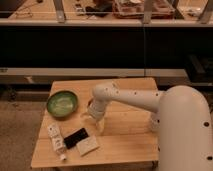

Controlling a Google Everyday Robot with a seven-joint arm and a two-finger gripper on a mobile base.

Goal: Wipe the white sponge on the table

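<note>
Gripper hangs just behind the sponge, open. Coming down, it could easily bump the black pad beside it.

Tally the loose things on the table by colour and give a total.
Green: 1, the bowl
White: 2, the white sponge and the printed tube
Black: 1, the flat rectangle
Total: 4
The gripper hangs over the table, just right of the bowl.
</note>
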